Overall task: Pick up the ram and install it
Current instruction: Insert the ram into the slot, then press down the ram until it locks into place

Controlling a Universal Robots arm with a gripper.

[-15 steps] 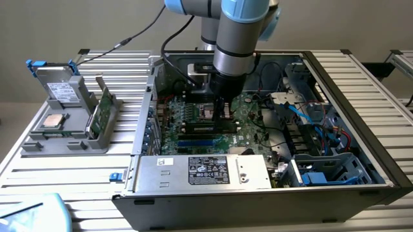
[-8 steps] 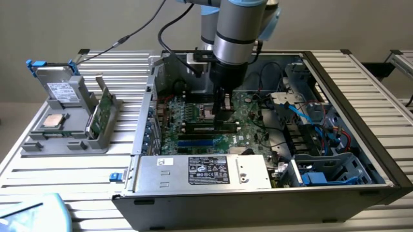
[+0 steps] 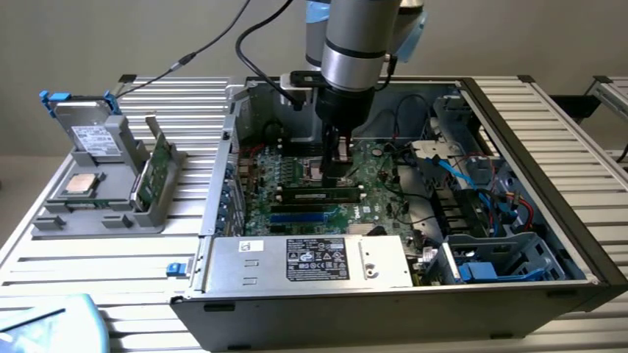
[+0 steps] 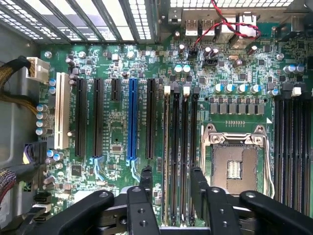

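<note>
In the exterior view, the arm is reaching into the open case point(image 3: 549, 154) on the bench point(image 3: 88, 257), its jaws point(image 3: 337, 170) hanging just over the ram point(image 3: 319, 195). The ram is lying seated on the motherboard point(image 3: 294, 173), long axis running left-right, cables point(image 3: 471, 176) crowding the right.

In the wrist view, the jaws point(image 4: 168, 178) are standing apart, empty, straddling the ram slots point(image 4: 180, 142), with the socket point(image 4: 236, 164) beside them.

No word, brand or number can be made out except the Dell logo on the motherboard. The power supply point(image 3: 306, 262) at the front of the computer case point(image 3: 549, 294) carries a black label point(image 3: 317, 259) with pale print and small marks, too fine to read. The hard drive point(image 3: 93, 136) on the grey stand point(image 3: 98, 213) bears a white sticker, likewise illegible.
</note>
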